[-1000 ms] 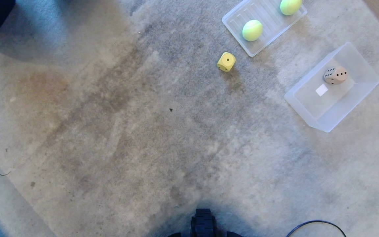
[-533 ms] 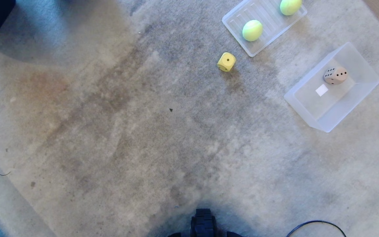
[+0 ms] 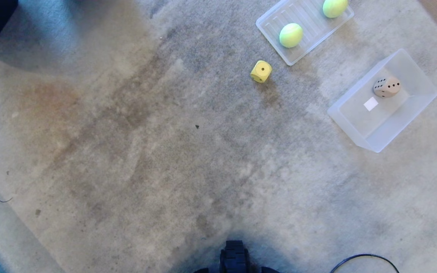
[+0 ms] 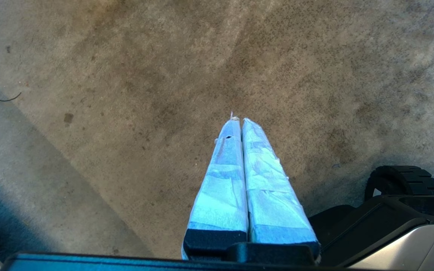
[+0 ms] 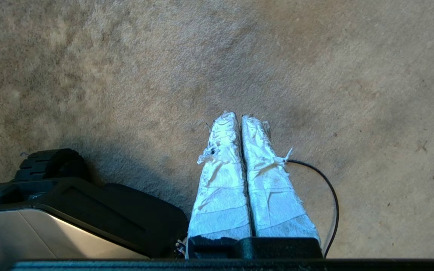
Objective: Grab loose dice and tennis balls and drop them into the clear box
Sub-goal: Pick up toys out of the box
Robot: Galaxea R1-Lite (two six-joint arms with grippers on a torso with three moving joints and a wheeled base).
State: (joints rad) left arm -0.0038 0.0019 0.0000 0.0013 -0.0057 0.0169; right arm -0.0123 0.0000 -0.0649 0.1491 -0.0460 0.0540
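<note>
My left gripper (image 4: 238,119) pressed closed over bare carpet (image 3: 146,151), my right gripper (image 5: 238,115) closed and empty too, yellow die (image 3: 261,71) well ahead on the carpet, tan die (image 3: 386,87) inside the clear box (image 3: 370,132), two tennis balls (image 3: 291,35) on the shallow tray (image 3: 279,19).

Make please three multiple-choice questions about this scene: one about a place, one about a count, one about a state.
1. Where is the tan die?
A. on the carpet
B. inside the clear box
C. in the shallow tray

2. How many tennis balls lie in the shallow tray?
A. none
B. one
C. two

3. How does the right gripper stand?
A. shut, holding nothing
B. shut on the yellow die
C. wide open

Answers:
1 B: the box walls surround the die.
2 C: one tennis ball sits near the tray's middle, another tennis ball at its far end.
3 A: the fingers meet over bare carpet, and the yellow die lies loose on the carpet.
</note>
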